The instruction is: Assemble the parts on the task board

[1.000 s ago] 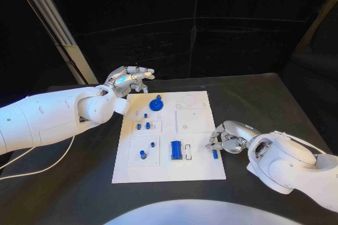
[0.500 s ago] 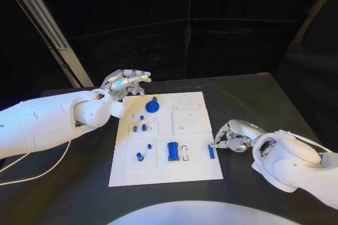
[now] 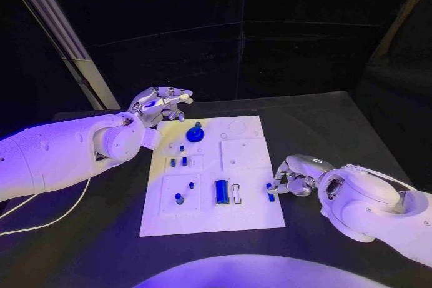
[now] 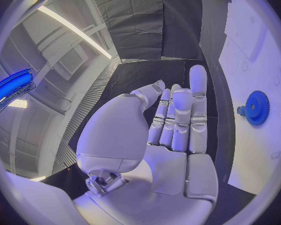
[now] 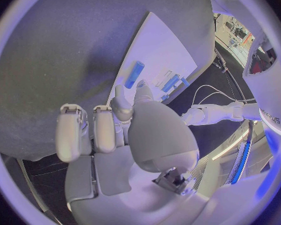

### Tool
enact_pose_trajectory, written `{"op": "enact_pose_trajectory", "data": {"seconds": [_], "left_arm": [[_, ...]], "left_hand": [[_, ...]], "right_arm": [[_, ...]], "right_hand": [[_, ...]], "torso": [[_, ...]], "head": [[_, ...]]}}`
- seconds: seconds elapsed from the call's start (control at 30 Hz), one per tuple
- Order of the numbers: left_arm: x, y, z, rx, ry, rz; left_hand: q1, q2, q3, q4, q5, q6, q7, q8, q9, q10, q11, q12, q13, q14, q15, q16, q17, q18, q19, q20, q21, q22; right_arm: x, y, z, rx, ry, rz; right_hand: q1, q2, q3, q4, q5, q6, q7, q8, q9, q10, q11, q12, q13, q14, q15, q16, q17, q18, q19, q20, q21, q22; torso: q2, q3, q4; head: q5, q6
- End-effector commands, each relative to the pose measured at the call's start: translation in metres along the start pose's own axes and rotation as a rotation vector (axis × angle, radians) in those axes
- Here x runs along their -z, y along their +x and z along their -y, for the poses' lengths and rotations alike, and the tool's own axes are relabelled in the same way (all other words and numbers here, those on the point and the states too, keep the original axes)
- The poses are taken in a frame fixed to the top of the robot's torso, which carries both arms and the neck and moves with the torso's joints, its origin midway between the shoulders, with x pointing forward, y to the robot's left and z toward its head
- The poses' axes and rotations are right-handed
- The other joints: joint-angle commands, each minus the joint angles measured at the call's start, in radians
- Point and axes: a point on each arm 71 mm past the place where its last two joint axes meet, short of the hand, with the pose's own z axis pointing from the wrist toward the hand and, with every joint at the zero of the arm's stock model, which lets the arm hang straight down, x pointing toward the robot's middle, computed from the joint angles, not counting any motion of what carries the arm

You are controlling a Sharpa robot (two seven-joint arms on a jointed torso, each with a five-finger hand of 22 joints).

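Right hand (image 3: 293, 178) fingers curled by one blue bar (image 3: 270, 192), grasp unclear; left hand (image 3: 160, 104) part open, empty.

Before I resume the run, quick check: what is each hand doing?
Left hand: part open, some fingers bent, holding nothing, beside the task board.
Right hand: at the small blue part by the board's edge; grip cannot be told.

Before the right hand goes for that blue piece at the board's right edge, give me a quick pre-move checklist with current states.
1. Right hand beside small blue piece: ok.
2. Piece already gripped: cannot tell; fingertips hide the contact.
3. Left hand holds nothing, raised off the task board: ok.
4. Blue gear standing on the board: ok.
5. Long blue block on the board beside an open slot: ok.
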Motion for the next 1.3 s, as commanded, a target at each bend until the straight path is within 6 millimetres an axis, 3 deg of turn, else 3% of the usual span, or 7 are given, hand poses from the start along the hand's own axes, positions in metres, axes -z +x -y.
{"op": "enact_pose_trajectory", "data": {"seconds": [0.03,0.63,0.93,1.3], "left_arm": [[0.0,0.001,0.001,0.002,0.006,-0.011],[0.0,0.0,0.001,0.002,0.006,-0.01],[0.0,0.0,0.001,0.002,0.004,-0.01],[0.0,0.0,0.001,0.003,0.003,-0.011]], "left_hand": [[0.002,0.008,-0.007,-0.001,0.0,-0.004,0.0,0.007,0.001,-0.008,-0.001,0.003,0.0,-0.009,0.001,0.0,-0.001,0.014,0.004,0.0,-0.005,-0.001],[0.002,0.008,-0.007,-0.001,0.0,-0.004,0.0,0.007,0.001,-0.008,-0.001,0.003,0.0,-0.009,0.001,0.0,-0.001,0.014,0.004,0.0,-0.005,-0.001],[0.002,0.008,-0.007,-0.001,0.0,-0.004,0.0,0.007,0.001,-0.008,-0.001,0.003,0.0,-0.009,0.001,0.0,-0.001,0.014,0.004,0.0,-0.005,-0.001],[0.002,0.008,-0.007,-0.001,0.0,-0.004,0.0,0.007,0.001,-0.008,-0.001,0.003,0.0,-0.009,0.001,0.0,-0.001,0.014,0.004,0.0,-0.005,-0.001]], "right_arm": [[-0.001,0.003,-0.003,0.064,-0.006,-0.033],[-0.009,0.016,-0.015,0.166,-0.037,-0.045],[-0.016,0.021,-0.025,0.307,-0.049,-0.046],[-0.019,0.023,-0.03,0.369,-0.052,-0.057]], "right_hand": [[0.009,-0.008,-0.004,-0.003,0.005,0.006,0.001,0.002,0.002,-0.001,-0.009,-0.005,0.0,0.046,-0.007,-0.003,0.0,-0.002,-0.002,-0.006,-0.005,0.052],[0.059,-0.003,0.005,-0.029,0.012,0.007,0.001,0.002,0.015,-0.003,-0.01,-0.008,0.0,0.046,-0.008,-0.004,0.0,-0.002,-0.004,-0.009,-0.007,0.05],[0.112,0.012,0.035,-0.064,-0.069,0.003,0.003,-0.003,0.027,-0.009,-0.01,-0.021,-0.006,0.045,-0.008,-0.009,-0.003,-0.001,-0.006,-0.009,-0.01,0.048],[0.131,0.012,0.052,-0.081,-0.072,-0.007,0.006,-0.011,0.03,-0.017,-0.008,-0.038,-0.016,0.043,-0.007,-0.016,-0.01,0.0,-0.01,-0.008,-0.015,0.041]], "torso": [[-0.001,0.0001,0.0002],[-0.002,-0.0013,0.0035],[-0.002,-0.0015,0.0068],[-0.003,-0.003,0.0067]], "head": [[0.0,-0.002],[0.0,-0.005],[-0.002,-0.005],[-0.002,-0.001]]}}
